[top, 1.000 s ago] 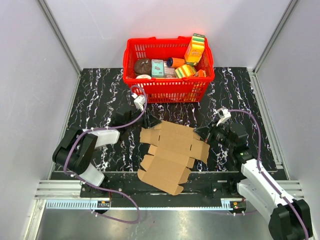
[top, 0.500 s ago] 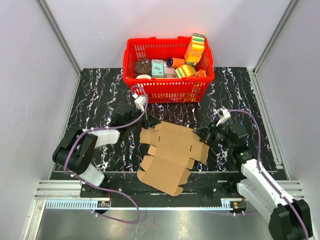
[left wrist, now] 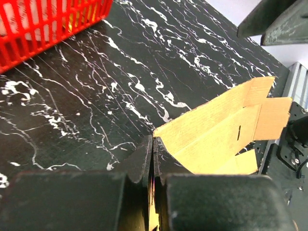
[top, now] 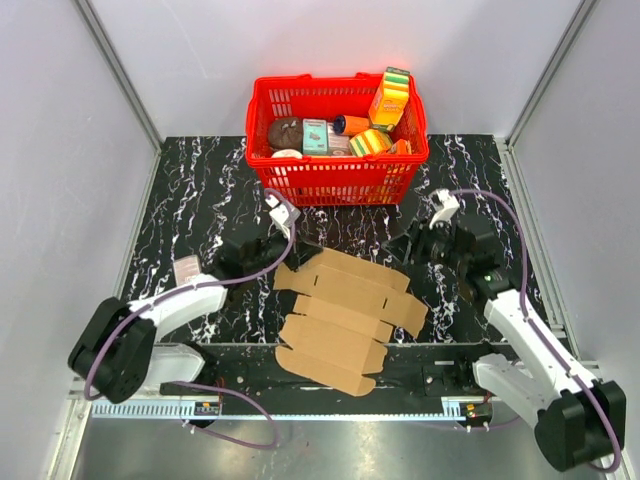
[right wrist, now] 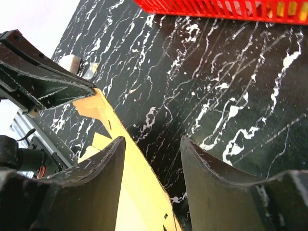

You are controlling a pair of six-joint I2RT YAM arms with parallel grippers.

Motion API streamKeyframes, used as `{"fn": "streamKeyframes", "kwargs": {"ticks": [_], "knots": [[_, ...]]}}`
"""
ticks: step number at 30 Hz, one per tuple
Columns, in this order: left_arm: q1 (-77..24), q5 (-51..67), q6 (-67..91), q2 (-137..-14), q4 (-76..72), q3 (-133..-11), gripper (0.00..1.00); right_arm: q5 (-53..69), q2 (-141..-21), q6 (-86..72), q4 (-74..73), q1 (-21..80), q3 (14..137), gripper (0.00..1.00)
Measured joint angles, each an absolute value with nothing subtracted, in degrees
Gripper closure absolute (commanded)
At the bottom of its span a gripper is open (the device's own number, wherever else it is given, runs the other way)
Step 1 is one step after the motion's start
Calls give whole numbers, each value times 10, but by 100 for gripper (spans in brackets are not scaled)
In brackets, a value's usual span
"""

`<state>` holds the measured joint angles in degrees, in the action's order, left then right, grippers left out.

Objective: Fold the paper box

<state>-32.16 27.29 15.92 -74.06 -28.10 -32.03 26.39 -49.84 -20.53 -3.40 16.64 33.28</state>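
Paper box (top: 345,312) edge in L gripper (top: 273,262)

Lab: white panels (top: 330,40), aluminium frame (top: 118,70)

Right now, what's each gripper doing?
Left gripper: closed on the paper box edge.
Right gripper: open, gripping nothing.

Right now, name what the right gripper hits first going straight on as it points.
Probably the black marble table, seen between the open fingers of the right gripper; the paper box lies just beside that line. Depth unclear.
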Motion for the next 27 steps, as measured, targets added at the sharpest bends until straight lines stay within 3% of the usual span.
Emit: {"fn": "streamKeyframes", "kwargs": {"ticks": [6,13,21,27], "knots": [[-322,236,115,-648,-267,-268,100,329,-571,-157,-98,168,432,39],[-322,226,81,-621,-240,-259,100,384,-589,-95,-180,186,501,37],[-322,252,71,-620,-230,-263,100,365,-664,-31,-241,284,540,38],[-322,285,70,-610,-228,-270,100,343,-701,0,-255,297,540,38]]}}
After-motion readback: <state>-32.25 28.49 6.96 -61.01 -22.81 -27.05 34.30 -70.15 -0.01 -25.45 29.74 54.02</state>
